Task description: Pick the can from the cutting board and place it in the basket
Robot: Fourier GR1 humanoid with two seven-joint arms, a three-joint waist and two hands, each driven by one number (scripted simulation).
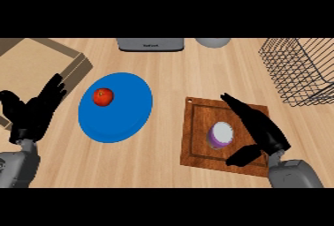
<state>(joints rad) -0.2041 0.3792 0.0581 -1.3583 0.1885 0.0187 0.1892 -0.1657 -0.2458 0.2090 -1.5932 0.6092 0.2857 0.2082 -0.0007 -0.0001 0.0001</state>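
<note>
A purple can [221, 134] with a pale top stands upright on the brown cutting board [199, 150] at the lower middle right. My right hand [261, 126] lies just to the can's right, open, fingers stretched toward the board's far edge and thumb [243, 155] out below the can; it does not hold the can. The black wire basket [301, 70] sits at the upper right, beyond the board. My left hand [34, 110] rests open at the left edge, fingers up.
A blue plate [127, 119] with a red apple [103, 97] lies left of the board. A cardboard box [46, 55] is at the upper left. A grey appliance [150, 44] and a grey round object [213, 42] stand along the far edge.
</note>
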